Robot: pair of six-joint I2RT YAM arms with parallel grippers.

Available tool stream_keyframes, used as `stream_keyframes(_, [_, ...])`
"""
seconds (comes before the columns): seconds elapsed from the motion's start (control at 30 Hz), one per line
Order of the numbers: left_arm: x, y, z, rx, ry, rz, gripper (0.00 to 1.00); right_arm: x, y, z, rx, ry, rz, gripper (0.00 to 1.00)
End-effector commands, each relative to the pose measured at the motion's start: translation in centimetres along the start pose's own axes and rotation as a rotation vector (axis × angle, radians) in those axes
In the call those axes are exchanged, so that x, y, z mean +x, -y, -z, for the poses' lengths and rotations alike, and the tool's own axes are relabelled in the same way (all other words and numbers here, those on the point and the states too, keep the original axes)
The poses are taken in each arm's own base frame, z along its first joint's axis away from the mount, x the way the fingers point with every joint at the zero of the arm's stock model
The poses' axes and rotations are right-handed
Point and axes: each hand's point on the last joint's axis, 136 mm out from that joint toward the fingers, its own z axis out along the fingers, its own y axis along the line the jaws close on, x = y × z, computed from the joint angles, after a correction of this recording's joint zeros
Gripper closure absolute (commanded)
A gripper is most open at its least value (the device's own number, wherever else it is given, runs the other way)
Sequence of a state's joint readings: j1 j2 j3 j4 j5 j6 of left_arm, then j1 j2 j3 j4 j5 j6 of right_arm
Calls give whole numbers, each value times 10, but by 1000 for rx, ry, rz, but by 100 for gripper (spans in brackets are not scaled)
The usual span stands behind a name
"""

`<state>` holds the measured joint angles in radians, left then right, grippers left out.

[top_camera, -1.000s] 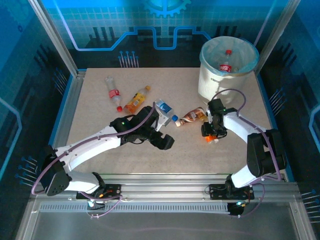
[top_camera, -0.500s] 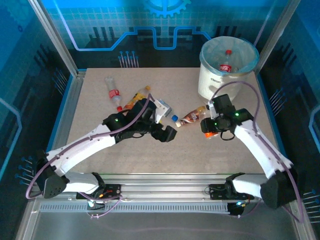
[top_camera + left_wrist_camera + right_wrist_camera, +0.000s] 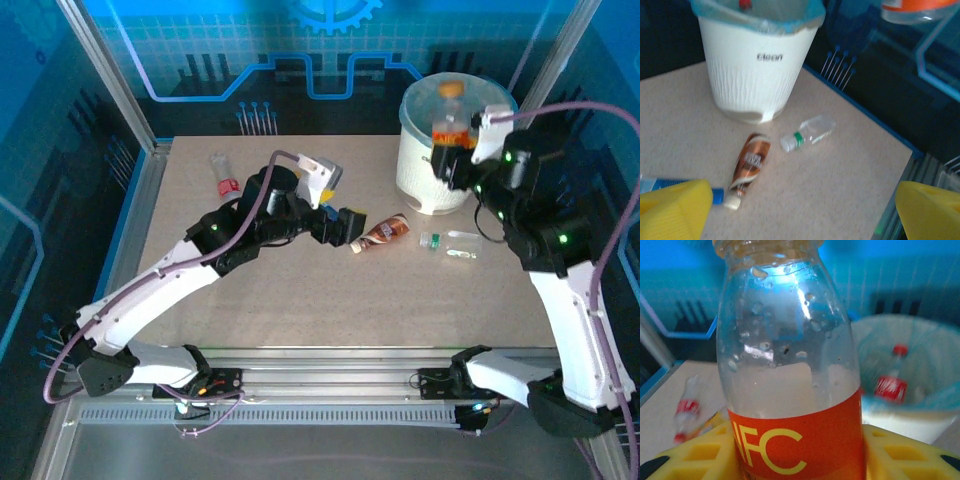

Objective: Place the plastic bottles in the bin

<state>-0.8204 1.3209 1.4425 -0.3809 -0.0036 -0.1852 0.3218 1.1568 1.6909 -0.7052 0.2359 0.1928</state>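
Right now the R end effector (image 3: 797, 452) pinches an orange-label bottle (image 3: 790, 365) low on its body, w/ yellow fingers (image 3: 905, 452) pressed against both sides of the label. The bottle is upright, clear above the label, w/ droplets on its wall. In the top view it is held high at the far right and overlaps the mouth of the bin (image 3: 418, 172). Whether it is truly over the opening can't be told. The bin stands at the far right corner of the worktop (image 3: 300, 300): white, ribbed wall, pale blue liner over the rim, small dark lettering on the side. A red-cap bottle (image 3: 891, 384) lies inside it.

The L end effector (image 3: 345, 228) is spread wide approx. mid-worktop and grips nothing. In its wrist view the two yellow tips sit at the bottom corners w/ mostly bare worktop between them.

Just right of it lies a brown bottle (image 3: 385, 232) on its side, pale cap toward the L end effector. A clear bottle (image 3: 452, 244) w/ a green band lies further right, near the bin's base but not touching it. A blue-cap bottle (image 3: 715, 195) lies just beside the brown one's cap end, mostly hidden by the L finger. A red-label bottle (image 3: 222, 176) lies far left, close beside an orange-yellow one.
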Motion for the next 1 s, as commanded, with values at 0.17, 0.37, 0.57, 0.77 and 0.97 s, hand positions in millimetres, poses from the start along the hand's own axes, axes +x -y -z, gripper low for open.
stream_keyframes(0.17, [-17,5,1,8,47,9,4,-42,90,-106,354,125,-38,54])
stream_keyframes(0.37, [-5,-6,8,-40,42,-7,3,-19,146,-147,518,68,-62,51])
stream_keyframes(0.57, [4,-12,4,-62,27,-6,2,4,169,-175,543,-17,-44,44])
stream_keyframes(0.77, [10,-13,-2,-61,8,1,2,27,179,-194,539,-157,-25,24])
stream_keyframes(0.97, [15,-15,-5,-67,-2,4,2,42,174,-188,519,-171,-47,22])
